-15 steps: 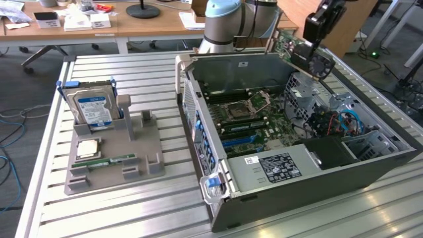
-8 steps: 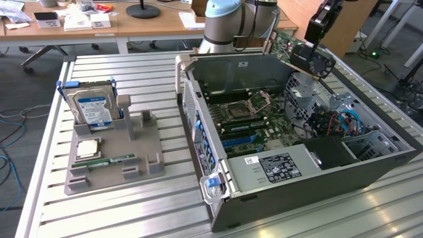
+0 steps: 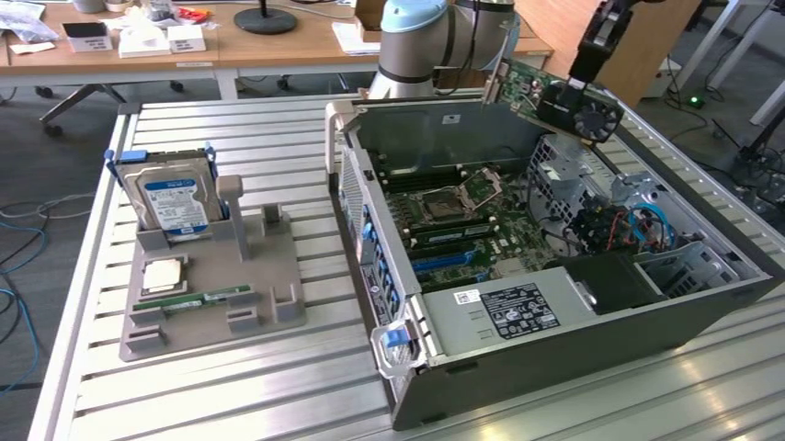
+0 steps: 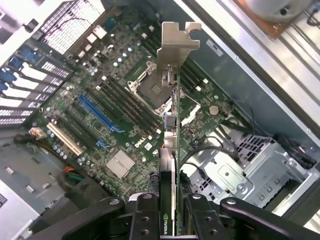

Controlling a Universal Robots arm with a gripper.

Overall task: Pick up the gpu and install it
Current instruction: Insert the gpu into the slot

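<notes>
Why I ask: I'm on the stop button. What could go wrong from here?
1. The gripper holds the gpu near its middle, tilted above the open case; it might twist or slip.
2. Its metal bracket hangs over the CPU socket and could strike it if lowered.
3. The card's edge runs askew to the blue slot, so it may miss or jam.
</notes>
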